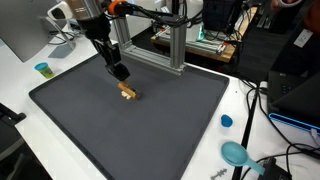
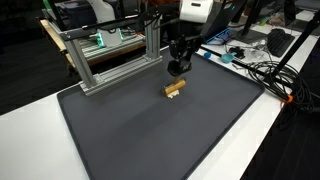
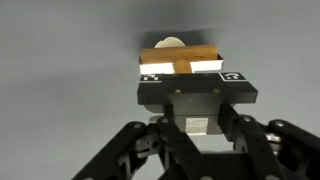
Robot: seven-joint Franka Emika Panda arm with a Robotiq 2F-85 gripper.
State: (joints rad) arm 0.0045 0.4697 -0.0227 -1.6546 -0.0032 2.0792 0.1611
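One wooden block point(image 1: 127, 94) held above dark mat point(image 1: 170, 125)

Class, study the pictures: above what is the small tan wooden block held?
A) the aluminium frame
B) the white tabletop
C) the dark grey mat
C: in both exterior views the small tan wooden block lies on the dark grey mat, well inside its edges.

Even overhead light, faint shadows on the dark mat point(image 1: 170, 125); wrist view soft, the pincer's point(image 3: 190, 75) near parts blurred.
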